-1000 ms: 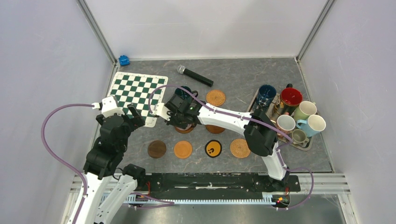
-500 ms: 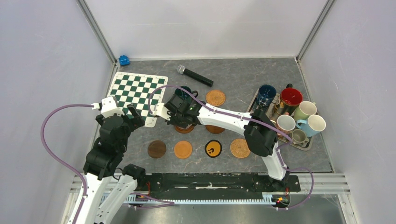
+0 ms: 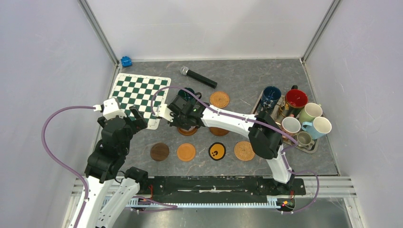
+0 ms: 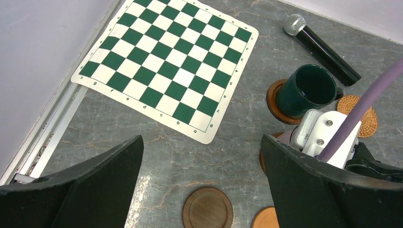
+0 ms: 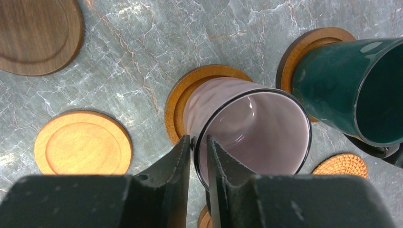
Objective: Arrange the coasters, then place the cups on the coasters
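Cups seated so far number two, as I read the layout: the clear glass cup (image 5: 247, 128) stands on a grooved wooden coaster (image 5: 178, 102) toward the middle of the bench (image 3: 247, 78), and the dark green mug (image 5: 342, 90) sits on a matching coaster (image 5: 297, 50) just beyond it, toward the far edge. The right pincer (image 5: 198, 140) straddles the glass rim, one finger inside and one outside, but I cannot tell whether it pinches or hangs slack. Six coasters lie bare. Along the near edge runs a row of dark brown coaster (image 3: 159, 152), orange coaster (image 3: 186, 152), black coaster (image 3: 217, 151) and woven coaster (image 3: 244, 150). A second woven coaster (image 3: 219, 99) lies nearer the far edge, and a brown coaster (image 3: 219, 132) is half covered by the right arm (image 3: 233, 122). Six mugs wait on a tray (image 3: 311, 150) by the right edge: dark blue mug (image 3: 271, 94), red-lined mug (image 3: 296, 98), pale green mug (image 3: 310, 112), white-lined mug (image 3: 291, 125), light blue mug (image 3: 321, 127) and small grey-olive mug (image 3: 304, 138). The left pincer (image 4: 200, 142) hangs wide open and empty over the near-left part. From above, the right wrist hides most of the glass. Its handle shows nowhere, and how squarely it sits is hard to judge.
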You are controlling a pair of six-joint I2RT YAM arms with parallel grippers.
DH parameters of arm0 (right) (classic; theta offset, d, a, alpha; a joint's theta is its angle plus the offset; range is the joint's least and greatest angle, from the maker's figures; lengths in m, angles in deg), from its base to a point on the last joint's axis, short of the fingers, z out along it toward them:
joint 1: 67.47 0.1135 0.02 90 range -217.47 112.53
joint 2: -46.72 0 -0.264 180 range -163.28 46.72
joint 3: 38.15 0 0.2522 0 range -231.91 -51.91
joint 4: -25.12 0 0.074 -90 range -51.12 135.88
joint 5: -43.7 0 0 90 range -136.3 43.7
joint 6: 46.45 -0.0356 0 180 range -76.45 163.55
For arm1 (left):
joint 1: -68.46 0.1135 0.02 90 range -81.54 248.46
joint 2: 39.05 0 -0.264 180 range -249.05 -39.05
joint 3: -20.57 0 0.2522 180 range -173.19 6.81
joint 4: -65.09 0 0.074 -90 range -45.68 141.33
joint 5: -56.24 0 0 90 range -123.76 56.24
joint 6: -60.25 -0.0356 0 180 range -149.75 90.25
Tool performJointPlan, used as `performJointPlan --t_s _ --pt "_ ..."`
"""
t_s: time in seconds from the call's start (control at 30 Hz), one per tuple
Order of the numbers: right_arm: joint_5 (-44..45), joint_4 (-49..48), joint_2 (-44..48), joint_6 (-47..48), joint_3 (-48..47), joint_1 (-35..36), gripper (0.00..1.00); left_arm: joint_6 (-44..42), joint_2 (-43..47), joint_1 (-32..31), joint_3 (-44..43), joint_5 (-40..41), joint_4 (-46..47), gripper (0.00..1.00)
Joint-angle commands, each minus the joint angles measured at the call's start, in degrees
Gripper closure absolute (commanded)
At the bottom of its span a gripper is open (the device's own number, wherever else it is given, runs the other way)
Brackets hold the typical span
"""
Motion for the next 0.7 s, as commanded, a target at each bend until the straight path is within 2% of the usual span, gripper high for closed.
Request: performJointPlan --t_s 0.0,0.17,0.4,0.57,0.67 --pt "0.26 -1.72 4.20 -0.98 -0.41 -0.12 0.78 0.61 -0.19 -0.24 -1.18 0.64 0.40 0.00" --pt "0.30 -3.58 6.99 -4.16 -0.12 -1.58 0.71 0.18 -0.20 -0.28 -1.03 -1.40 0.84 0.00" --pt "0.71 -9.01 14.28 -11.36 5.92 -6.63 0.68 -1.18 -1.00 -0.25 0.43 -8.56 3.30 0.00" --pt "9.82 -10.33 20.22 -18.41 11.51 -13.63 0.68 -1.38 -3.72 -0.24 0.35 -14.72 4.25 0.00" --pt "12.46 -9.92 23.13 -19.95 15.33 -18.71 0.68 -1.61 -5.71 -0.23 -0.02 -18.88 4.98 0.00"
